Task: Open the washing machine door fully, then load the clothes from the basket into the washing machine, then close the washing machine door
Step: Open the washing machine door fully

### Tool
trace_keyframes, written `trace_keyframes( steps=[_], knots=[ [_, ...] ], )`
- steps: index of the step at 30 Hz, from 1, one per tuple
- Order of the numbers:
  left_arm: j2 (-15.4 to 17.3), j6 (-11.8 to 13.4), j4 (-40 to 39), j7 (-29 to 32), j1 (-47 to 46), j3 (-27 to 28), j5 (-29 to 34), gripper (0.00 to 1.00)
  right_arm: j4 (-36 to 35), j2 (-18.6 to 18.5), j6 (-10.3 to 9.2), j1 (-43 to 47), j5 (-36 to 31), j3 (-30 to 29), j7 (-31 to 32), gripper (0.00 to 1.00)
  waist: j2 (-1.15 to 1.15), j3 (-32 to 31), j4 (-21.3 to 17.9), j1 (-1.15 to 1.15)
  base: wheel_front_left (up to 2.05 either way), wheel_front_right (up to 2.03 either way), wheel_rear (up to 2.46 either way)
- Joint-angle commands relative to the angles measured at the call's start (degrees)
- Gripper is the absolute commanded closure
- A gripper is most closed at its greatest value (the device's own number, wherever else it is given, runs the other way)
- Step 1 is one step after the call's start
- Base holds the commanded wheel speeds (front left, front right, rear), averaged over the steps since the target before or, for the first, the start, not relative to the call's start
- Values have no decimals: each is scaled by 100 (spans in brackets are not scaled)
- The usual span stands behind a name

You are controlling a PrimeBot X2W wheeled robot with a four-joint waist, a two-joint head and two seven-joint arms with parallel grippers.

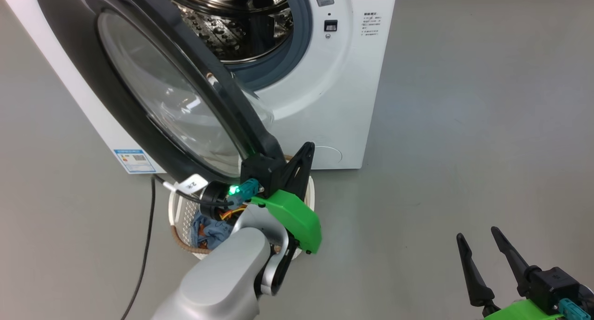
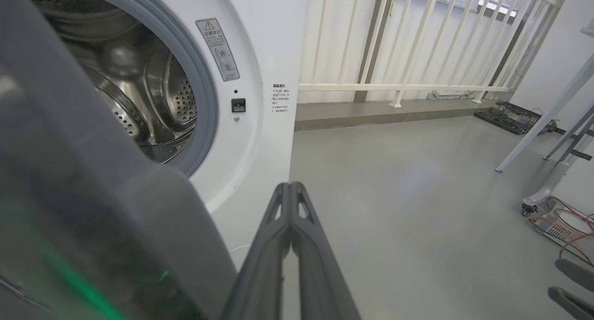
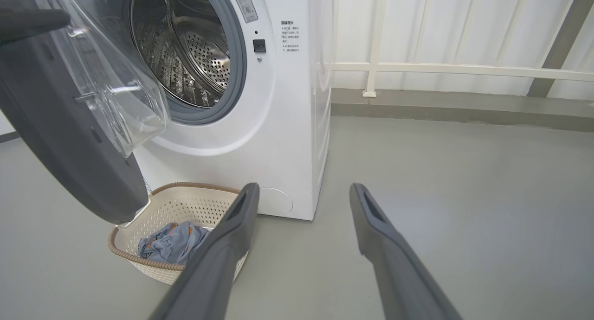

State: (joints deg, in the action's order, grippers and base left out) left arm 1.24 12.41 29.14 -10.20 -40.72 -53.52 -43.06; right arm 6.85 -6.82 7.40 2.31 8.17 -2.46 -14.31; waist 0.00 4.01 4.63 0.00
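The washing machine [image 1: 352,79] stands with its steel drum [image 3: 185,55] exposed. The washing machine door [image 1: 153,97], black with a clear bowl window, is swung partway out to the left. My left gripper [image 1: 307,148] is shut and empty, its fingers [image 2: 290,227] lying just beside the door's lower free edge [image 2: 116,208]. Under that arm sits the basket [image 3: 185,204] on the floor, with the clothes [image 3: 171,241], light blue fabric, inside. At the lower right, my right gripper [image 1: 477,234] hangs open with nothing in it, away from the machine; its fingers [image 3: 222,255] are over bare floor, well right of the basket.
A black cable [image 1: 146,236] hangs from my left gripper, left of the basket. A white railing [image 2: 417,86] stands behind the machine. Wheeled stand legs and loose cables [image 2: 557,218] lie far right. Bare grey floor [image 1: 464,125] stretches to the machine's right.
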Motion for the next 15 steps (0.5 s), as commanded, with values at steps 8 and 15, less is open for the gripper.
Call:
trace_keyframes(
  steps=[8,15],
  knots=[
    [164,182,85,-186,-248,21,-152,100,-156,-74,9,-205,84,96,-69,0,0,74,66,0,0,0,0],
    [189,344,27,-274,-95,47,-172,100,-168,-77,9,-209,82,55,-69,0,0,121,118,0,0,0,0]
  ],
)
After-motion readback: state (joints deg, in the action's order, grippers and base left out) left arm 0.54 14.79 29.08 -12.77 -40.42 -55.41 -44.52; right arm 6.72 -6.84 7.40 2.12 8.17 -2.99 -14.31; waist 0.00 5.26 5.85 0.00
